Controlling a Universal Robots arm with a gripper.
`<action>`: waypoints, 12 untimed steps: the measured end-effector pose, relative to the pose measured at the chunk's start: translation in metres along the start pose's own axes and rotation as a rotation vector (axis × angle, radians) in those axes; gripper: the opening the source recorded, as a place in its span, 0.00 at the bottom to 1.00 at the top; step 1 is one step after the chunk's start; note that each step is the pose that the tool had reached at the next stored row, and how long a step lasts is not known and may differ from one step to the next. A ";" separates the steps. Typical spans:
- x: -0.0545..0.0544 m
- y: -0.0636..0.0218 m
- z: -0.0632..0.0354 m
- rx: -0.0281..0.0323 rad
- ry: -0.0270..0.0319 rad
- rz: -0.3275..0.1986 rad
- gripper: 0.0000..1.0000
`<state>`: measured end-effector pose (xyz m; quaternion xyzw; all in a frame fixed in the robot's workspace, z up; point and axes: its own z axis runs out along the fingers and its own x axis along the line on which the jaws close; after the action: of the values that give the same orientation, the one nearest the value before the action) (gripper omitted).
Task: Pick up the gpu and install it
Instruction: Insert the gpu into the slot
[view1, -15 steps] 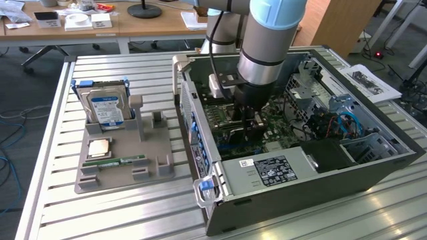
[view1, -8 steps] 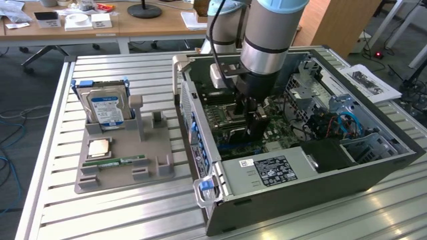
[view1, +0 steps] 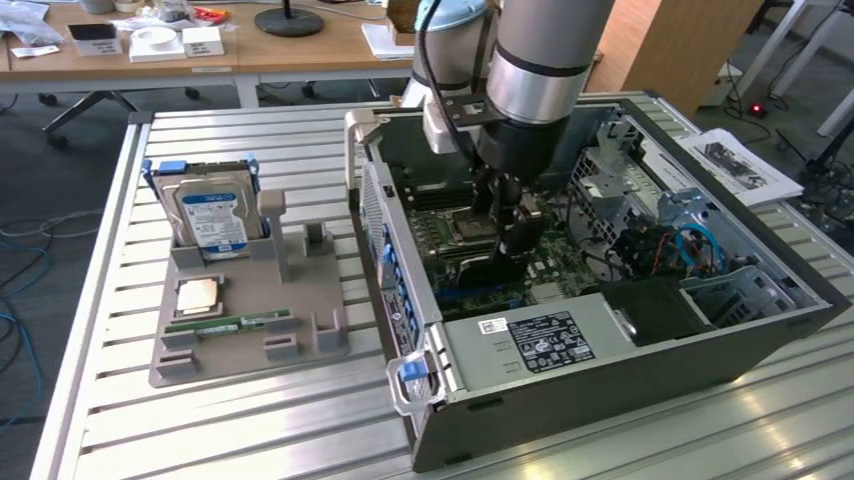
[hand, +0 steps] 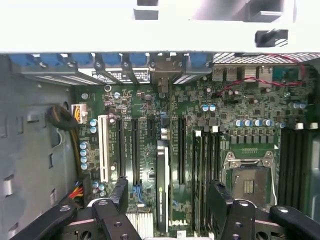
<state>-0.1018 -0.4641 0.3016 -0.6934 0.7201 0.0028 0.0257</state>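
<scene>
gpu: (hand: 162, 185) stands on edge in a slot of the board (hand: 250, 105), inside the case (view1: 641, 380), between the two fingers and touched by neither
Wrist view adds: the card's thin top edge seen from straight above, the long black slots running parallel on either side of it, the socket (hand: 250, 172) off to one side, and both fingers (hand: 120, 192) set well apart
Exterior view adds: the arm (view1: 547, 60), the whole open case lying on the slatted table (view1: 240, 430), and a grey tray (view1: 247, 330) at the exterior view's left with a hard drive (view1: 211, 220) upright and a memory stick (view1: 230, 325) lying flat; here the gripper hides the card
Long axis: runs along its slot, one end toward the case wall with the blue latches (hand: 112, 60), the other toward the gripper
Gripper: (hand: 167, 200) wide, holding nothing
Arm pose: reaches down from above into the case, wrist near vertical, gripper (view1: 514, 245) just over the board
</scene>
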 end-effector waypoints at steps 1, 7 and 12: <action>0.000 -0.0001 -0.0025 0.0004 0.0001 0.000 0.75; -0.001 -0.0004 -0.0165 0.0025 0.0000 0.000 0.75; -0.001 -0.0007 -0.0257 0.0036 0.0000 0.000 0.75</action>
<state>-0.1019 -0.4641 0.3273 -0.6934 0.7200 0.0016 0.0269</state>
